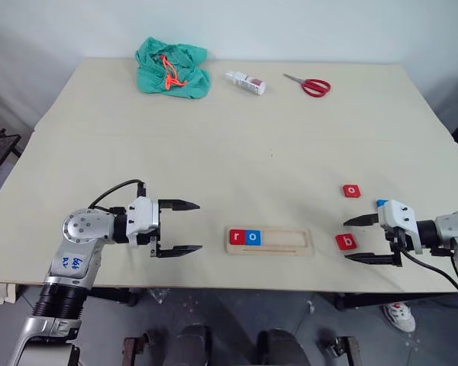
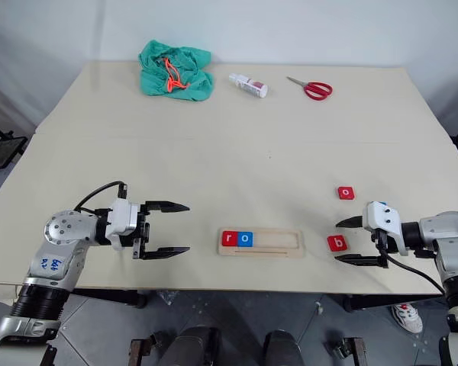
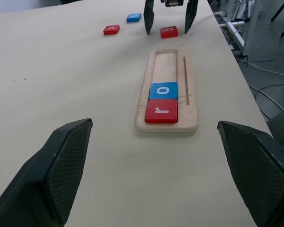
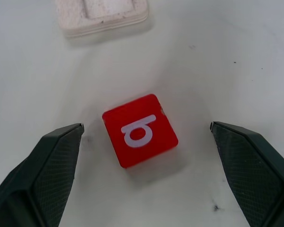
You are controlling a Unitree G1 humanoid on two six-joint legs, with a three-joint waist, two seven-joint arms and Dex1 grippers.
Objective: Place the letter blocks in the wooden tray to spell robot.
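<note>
The wooden tray (image 1: 294, 241) lies near the table's front edge, with a red r block (image 1: 236, 236) and a blue o block (image 1: 252, 237) at its left end. A red b block (image 1: 346, 242) lies flat on the table to the tray's right. My right gripper (image 1: 346, 240) is open, one finger on each side of the b block (image 4: 139, 129) and neither touching it. A red o block (image 1: 352, 191) lies farther back. A blue block (image 3: 134, 17) sits behind the right gripper, partly hidden. My left gripper (image 1: 200, 226) is open and empty, left of the tray and pointing at it.
At the table's far side lie a green cloth (image 1: 172, 69), a small white bottle (image 1: 246, 82) and red scissors (image 1: 309, 85). The tray sits close to the front edge of the table (image 1: 214, 152).
</note>
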